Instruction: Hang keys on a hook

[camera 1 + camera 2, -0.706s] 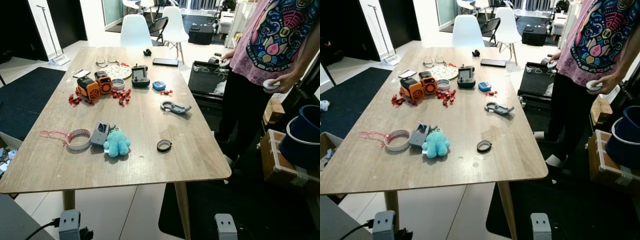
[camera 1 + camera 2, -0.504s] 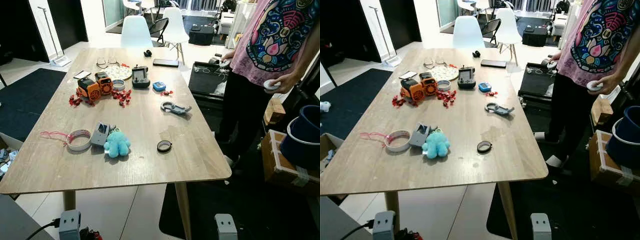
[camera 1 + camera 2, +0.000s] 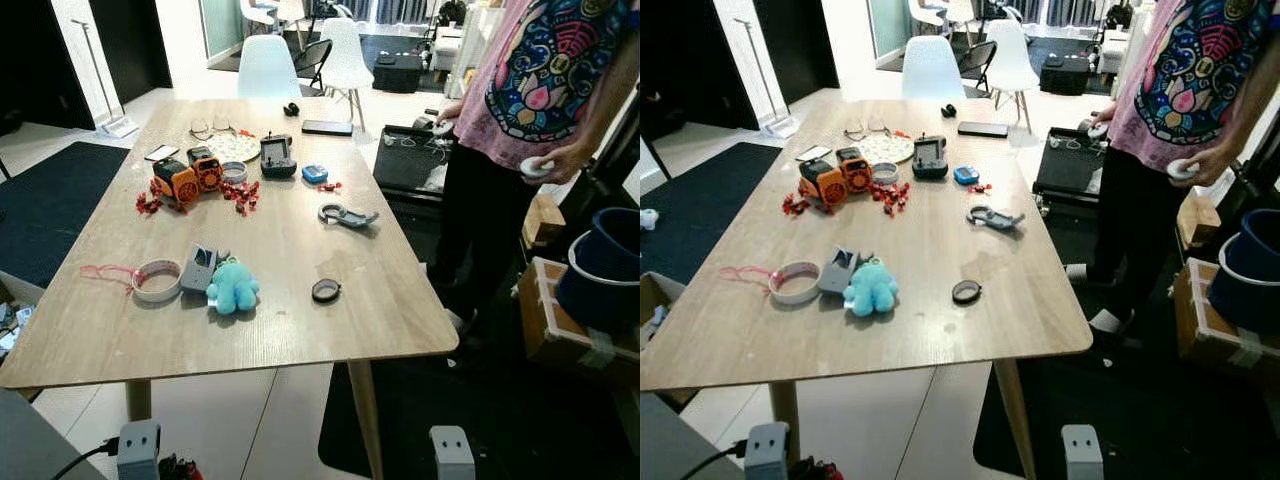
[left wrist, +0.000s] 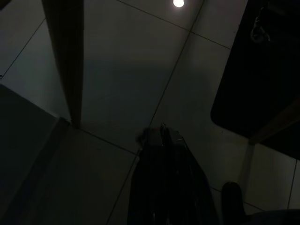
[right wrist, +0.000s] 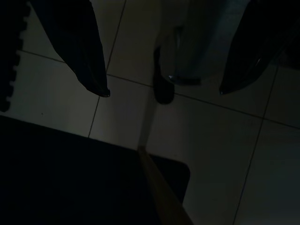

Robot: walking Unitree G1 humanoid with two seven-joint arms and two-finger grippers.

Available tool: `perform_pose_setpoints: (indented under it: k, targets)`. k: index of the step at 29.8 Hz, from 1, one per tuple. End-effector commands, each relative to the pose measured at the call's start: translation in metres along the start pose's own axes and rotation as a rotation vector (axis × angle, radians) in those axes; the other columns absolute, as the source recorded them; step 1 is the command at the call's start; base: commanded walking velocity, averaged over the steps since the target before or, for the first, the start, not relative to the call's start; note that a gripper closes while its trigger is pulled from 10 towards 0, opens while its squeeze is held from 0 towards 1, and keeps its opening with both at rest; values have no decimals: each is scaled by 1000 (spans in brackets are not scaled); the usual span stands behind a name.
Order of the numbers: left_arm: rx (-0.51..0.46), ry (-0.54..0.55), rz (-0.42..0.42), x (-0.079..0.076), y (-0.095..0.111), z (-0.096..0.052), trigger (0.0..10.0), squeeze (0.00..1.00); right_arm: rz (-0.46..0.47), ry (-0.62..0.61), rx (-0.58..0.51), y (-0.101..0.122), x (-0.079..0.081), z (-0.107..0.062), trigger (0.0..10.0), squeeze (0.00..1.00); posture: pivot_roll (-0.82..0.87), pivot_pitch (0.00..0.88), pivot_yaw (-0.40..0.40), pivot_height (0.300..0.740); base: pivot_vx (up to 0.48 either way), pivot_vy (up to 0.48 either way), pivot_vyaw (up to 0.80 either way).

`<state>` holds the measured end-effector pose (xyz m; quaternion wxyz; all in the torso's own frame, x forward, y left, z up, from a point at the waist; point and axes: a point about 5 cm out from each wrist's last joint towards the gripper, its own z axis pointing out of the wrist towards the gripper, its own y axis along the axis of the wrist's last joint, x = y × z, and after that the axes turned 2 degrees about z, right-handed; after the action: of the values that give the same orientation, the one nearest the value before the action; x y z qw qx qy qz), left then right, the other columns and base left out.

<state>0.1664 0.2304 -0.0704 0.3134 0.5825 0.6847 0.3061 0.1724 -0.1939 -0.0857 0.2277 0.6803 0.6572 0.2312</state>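
A teal plush keychain (image 3: 232, 287) lies on the wooden table (image 3: 300, 330) near its front edge, touching a small grey holder (image 3: 199, 268). A grey carabiner-like clip (image 3: 345, 215) lies farther back toward the right. Both arms hang below the table. In the dark left wrist view, the left gripper (image 4: 161, 130) points at the tiled floor beside a table leg (image 4: 65, 61), its fingers pressed together. The right gripper (image 5: 165, 92) is open over the floor tiles, with nothing between its fingers (image 5: 89, 56).
A person (image 3: 520, 120) stands at the table's right side with a white controller in each hand. On the table are a tape roll (image 3: 157, 280), an orange toy (image 3: 188, 175), red bits, a black ring (image 3: 325, 291) and a phone (image 3: 327, 128). A blue bucket (image 3: 605, 265) stands on boxes at the right.
The whole picture has shifted slightly, so the camera has moved. Nothing on the table has moved and the person stands in the same place.
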Motion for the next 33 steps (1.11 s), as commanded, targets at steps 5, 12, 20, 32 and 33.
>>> perform_pose_setpoints:
  k: [5, 12, 20, 32, 33]
  targets:
    - [-14, 8, -1, 2, 0, -2, 10000, 0, -8, 3, 1, -1, 1, 0, 10000, 0, 55, 10, -11, 740, -325, 0, 0]
    - [-34, 4, 7, 3, 4, -1, 10000, 0, -12, 4, -2, 1, 1, 0, 10000, 0, 57, 12, -9, 740, -327, 0, 0]
    - [-52, -1, 16, 3, 8, 1, 10000, 0, -9, 9, -5, 1, 3, 1, 10000, 0, 64, 13, -5, 740, -325, 0, 0]
    - [-57, -4, 29, 4, 8, 0, 10000, 0, -3, 10, -6, 0, 5, 0, 10000, 0, 67, 19, 2, 740, -259, 0, 0]
    - [-57, -4, 29, 4, 8, 0, 10000, 0, -3, 10, -6, 0, 5, 0, 10000, 0, 67, 19, 2, 740, 0, 0, 0]
